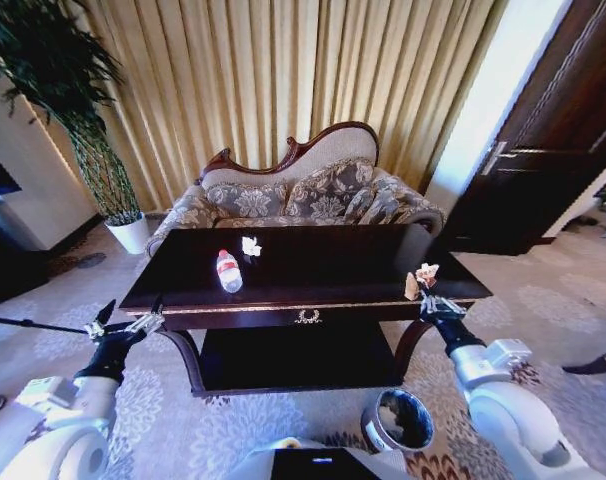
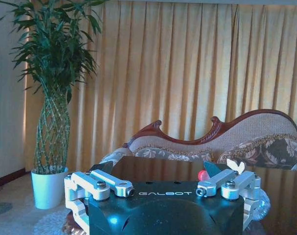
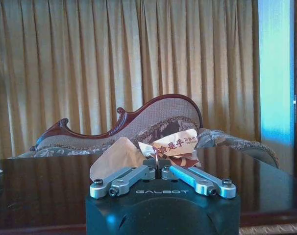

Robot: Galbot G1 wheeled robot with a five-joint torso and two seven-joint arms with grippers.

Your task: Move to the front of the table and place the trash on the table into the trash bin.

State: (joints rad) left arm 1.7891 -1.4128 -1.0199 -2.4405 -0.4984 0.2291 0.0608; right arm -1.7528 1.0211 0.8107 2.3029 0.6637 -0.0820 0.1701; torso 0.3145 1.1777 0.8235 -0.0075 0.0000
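While the robot faces the front of the counter (image 1: pixel 313 296), the right hand (image 1: pixel 424 292) pinches a wrapper (image 1: pixel 421 278) at the counter's right front corner.

A sofa (image 1: pixel 313 190) stands just behind the counter, with curtains (image 1: pixel 283 80) beyond it, a potted plant (image 1: pixel 103 170) at far left and a door (image 1: pixel 553 140) at right. The bin (image 1: pixel 399 420) sits on the carpet below the counter's front edge, near the right arm. The bottle (image 1: pixel 228 271) lies on its side left of centre, long axis running front to back, cap toward the sofa. A paper scrap (image 1: pixel 250 246) lies just behind it. The right hand's fingers (image 3: pixel 187 177) are pressed together on the wrapper. The left hand (image 1: pixel 130 322) hovers off the counter's left front corner, fingers (image 2: pixel 109 183) spread, holding nothing.
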